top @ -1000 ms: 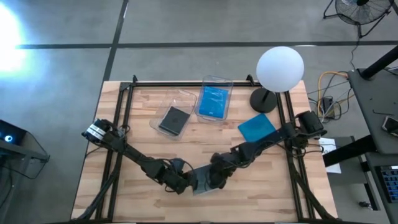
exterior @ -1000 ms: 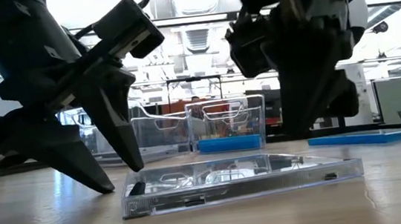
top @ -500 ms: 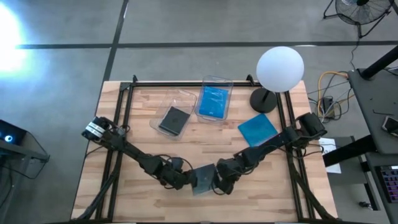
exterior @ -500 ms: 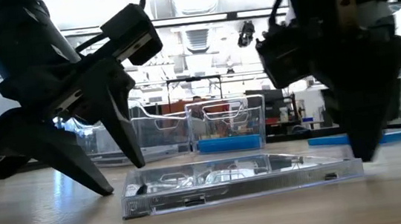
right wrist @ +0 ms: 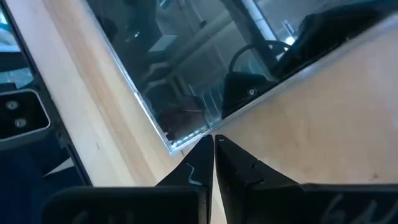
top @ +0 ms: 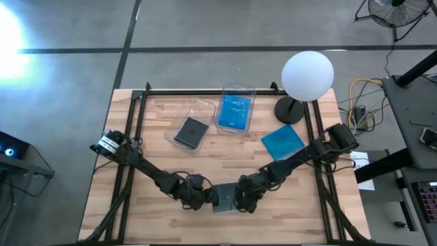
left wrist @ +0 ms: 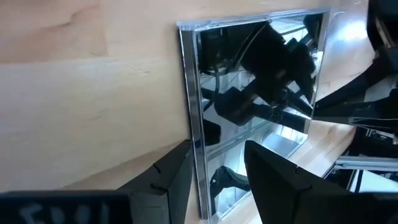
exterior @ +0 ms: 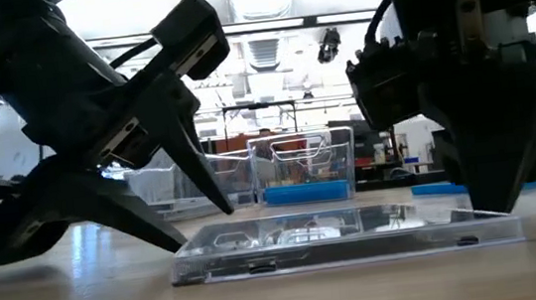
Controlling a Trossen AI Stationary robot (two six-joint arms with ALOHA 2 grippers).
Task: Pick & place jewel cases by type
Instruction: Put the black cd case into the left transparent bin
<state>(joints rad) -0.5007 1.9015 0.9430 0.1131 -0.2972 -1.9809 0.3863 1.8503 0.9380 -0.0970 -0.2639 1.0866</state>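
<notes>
A glossy dark jewel case (top: 222,198) (exterior: 347,237) lies flat on the wood near the table's near edge. My left gripper (top: 203,198) (left wrist: 217,171) is open at its left edge (left wrist: 194,124), low and slanting. One finger (left wrist: 171,174) is over the wood beside the case and the other finger (left wrist: 273,180) is over its top. My right gripper (top: 240,202) (right wrist: 211,142) is shut at the case's right side, pointing down. A blue case (top: 282,141) lies flat on the table's right part. My left gripper stands across the case's left edge (exterior: 184,251); I cannot tell whether a finger touches it. My right gripper has its shut fingertips (right wrist: 202,152) against a corner of the case (right wrist: 177,142) on its right side, coming steeply from above. The case lies flat on the table.
Two clear bins stand at the far side. One bin (top: 190,121) holds a dark case (top: 191,132), the other bin (top: 237,92) holds a blue case (top: 235,111). A lamp with a white globe (top: 307,75) stands at the far right. Bare wood lies on the near side of the arms.
My right gripper has moved from behind the case toward the table's near edge and down to the case's right corner. My left gripper has tipped lower and moved toward the case. The case has turned slightly on the table, staying flat.
</notes>
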